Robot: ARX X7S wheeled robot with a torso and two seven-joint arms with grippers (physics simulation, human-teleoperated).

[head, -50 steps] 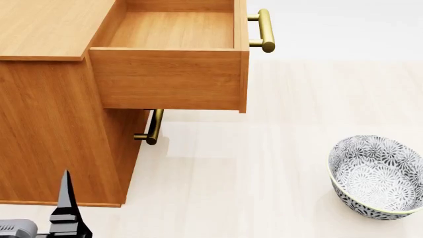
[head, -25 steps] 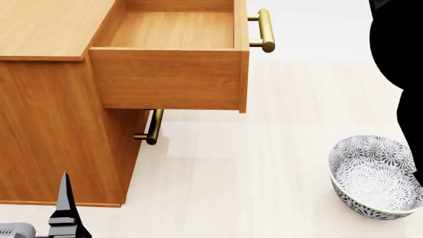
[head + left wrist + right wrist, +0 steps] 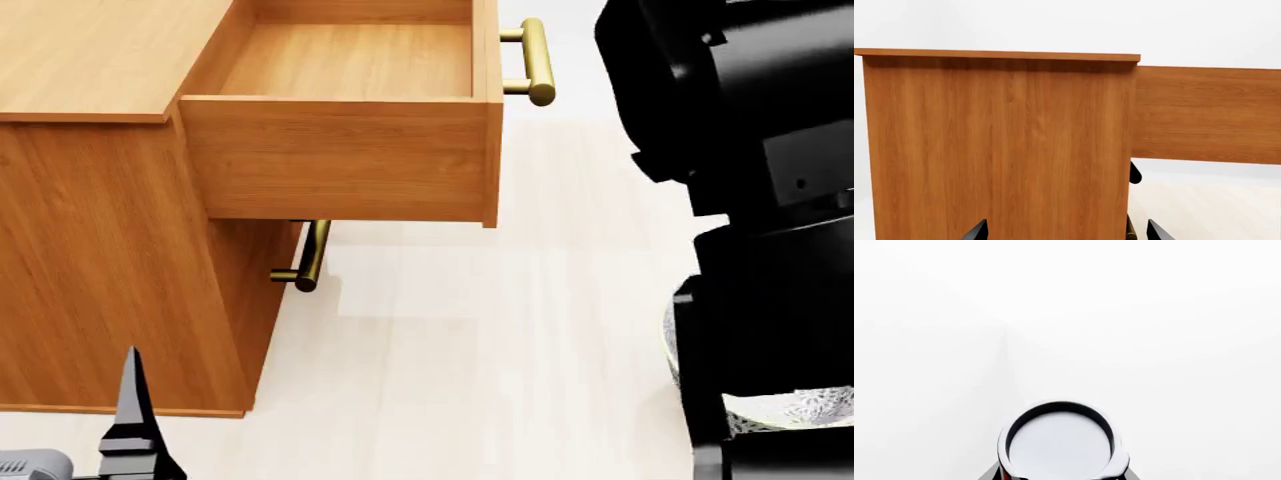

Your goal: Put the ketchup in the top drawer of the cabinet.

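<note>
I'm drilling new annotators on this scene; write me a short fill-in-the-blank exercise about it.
1. The top drawer of the cabinet stands ____.
2. Inside, that drawer is ____.
3. The handle below the drawer is coloured ____.
4. The patterned bowl is mostly hidden by the ____ arm.

Missing words: open; empty; brass; right
</note>
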